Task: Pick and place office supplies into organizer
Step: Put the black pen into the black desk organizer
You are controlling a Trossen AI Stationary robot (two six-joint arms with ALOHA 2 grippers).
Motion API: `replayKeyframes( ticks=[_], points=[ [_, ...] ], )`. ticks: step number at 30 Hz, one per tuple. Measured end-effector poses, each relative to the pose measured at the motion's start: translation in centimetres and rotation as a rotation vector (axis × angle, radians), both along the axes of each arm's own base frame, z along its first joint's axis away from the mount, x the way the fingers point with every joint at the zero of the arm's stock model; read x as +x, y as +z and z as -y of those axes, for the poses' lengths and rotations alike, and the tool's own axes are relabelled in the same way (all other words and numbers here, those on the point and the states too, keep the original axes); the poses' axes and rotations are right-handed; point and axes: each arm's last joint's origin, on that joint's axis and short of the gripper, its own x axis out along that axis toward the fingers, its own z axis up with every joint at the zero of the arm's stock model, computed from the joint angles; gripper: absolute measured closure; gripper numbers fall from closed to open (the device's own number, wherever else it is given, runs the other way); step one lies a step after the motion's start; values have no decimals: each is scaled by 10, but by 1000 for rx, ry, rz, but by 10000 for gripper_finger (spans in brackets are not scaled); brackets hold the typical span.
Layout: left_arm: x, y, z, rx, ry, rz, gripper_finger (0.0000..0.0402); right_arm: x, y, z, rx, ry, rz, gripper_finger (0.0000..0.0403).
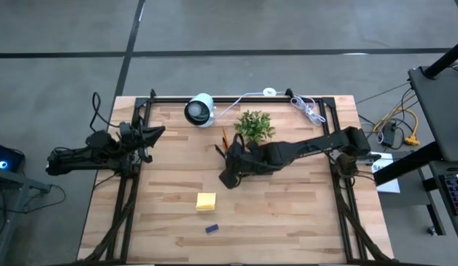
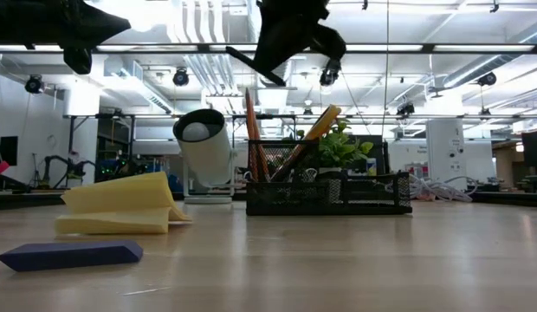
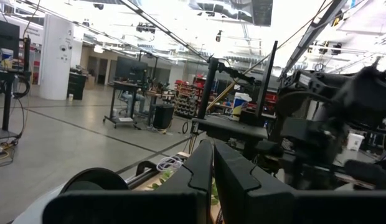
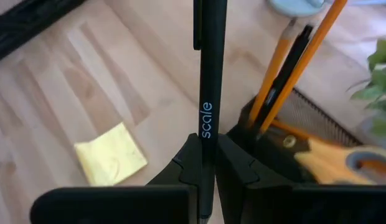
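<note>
My right gripper (image 1: 230,167) hangs over the black mesh organizer (image 2: 329,192), shut on a dark pen (image 4: 207,93). The organizer holds orange pencils (image 2: 254,139) and yellow-handled scissors (image 2: 317,128), which stand leaning in it. A yellow sticky-note pad (image 1: 206,201) and a small blue block (image 1: 212,228) lie on the table toward the near edge. My left gripper (image 1: 151,134) waits shut above the table's left edge and holds nothing. My right gripper pinches the dark pen's barrel (image 4: 206,144) between its two fingers (image 4: 233,165). The pen runs on forward from the fingers. It slants up toward the table's far left (image 2: 249,62), lifted clear above the organizer.
A green potted plant (image 1: 255,125) stands just behind the organizer. A white round lamp (image 1: 200,109) sits near the far edge. Black frame rails (image 1: 125,199) run along the table's left, right and far sides. A white cable (image 1: 309,111) lies at the far right corner.
</note>
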Motion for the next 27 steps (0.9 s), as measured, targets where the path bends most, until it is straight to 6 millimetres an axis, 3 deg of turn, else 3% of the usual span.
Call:
replayKeyframes(
  ticks=[14, 27],
  points=[
    [0, 0, 0, 1, -1, 0, 402, 10, -10, 42, -42, -23, 91, 390],
    [0, 0, 0, 1, -1, 0, 402, 6, 9, 69, -104, -44, 175, 390]
  ],
)
